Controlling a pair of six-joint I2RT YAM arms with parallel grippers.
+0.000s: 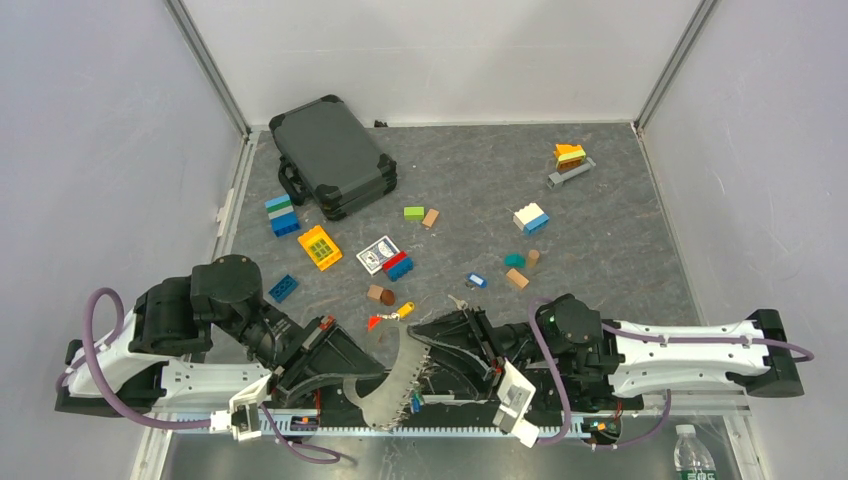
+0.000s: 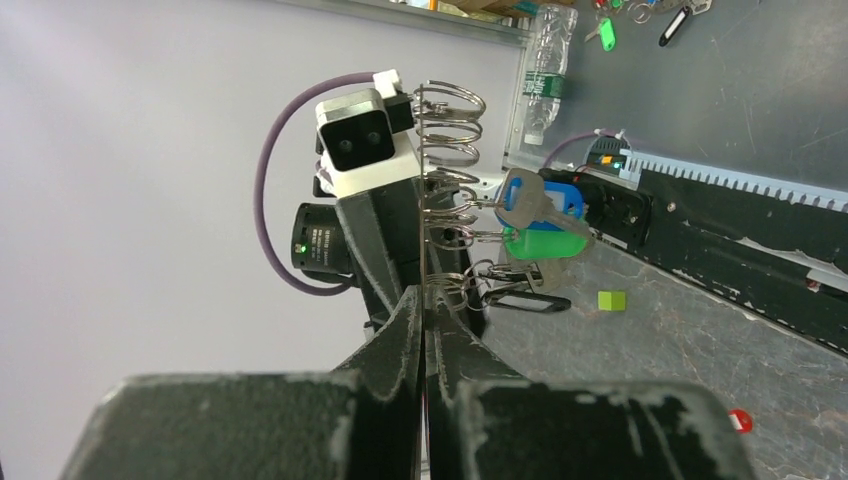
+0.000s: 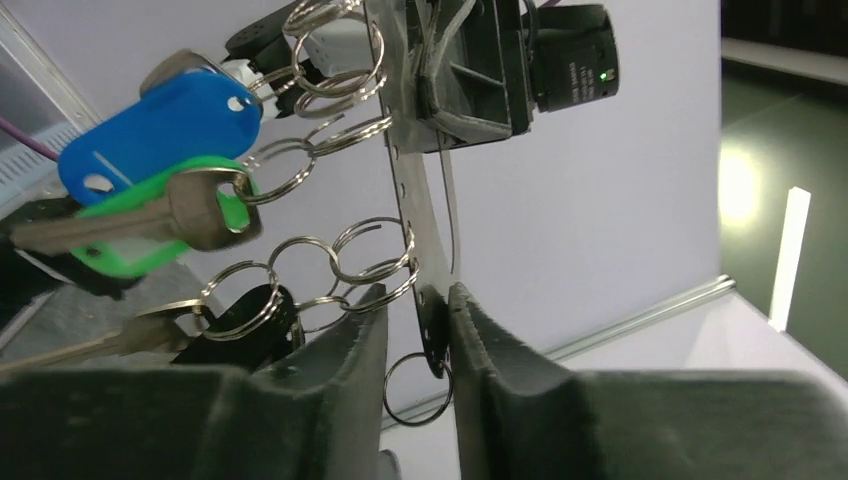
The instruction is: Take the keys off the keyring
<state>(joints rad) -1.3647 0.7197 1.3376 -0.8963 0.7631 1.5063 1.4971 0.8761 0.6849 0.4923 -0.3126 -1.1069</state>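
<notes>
Top view: keyring (image 1: 392, 385) arched between the two grippers, detail too small to read. Left wrist view: left gripper (image 2: 423, 330) pinched shut on keyring's strip; keys (image 2: 540, 215), blue and green heads, hanging right of keyring. Right wrist view only: right gripper (image 3: 418, 330) nearly shut astride keyring, gap on one side.

A dark hard case (image 1: 333, 156) sits at the back left of the grey table (image 1: 620, 270). Toy bricks lie scattered about: a yellow one (image 1: 319, 247) near the playing-card box (image 1: 377, 253), a white-and-blue one (image 1: 531, 218) further right. A water bottle (image 1: 692, 455) shows past the near right edge.
</notes>
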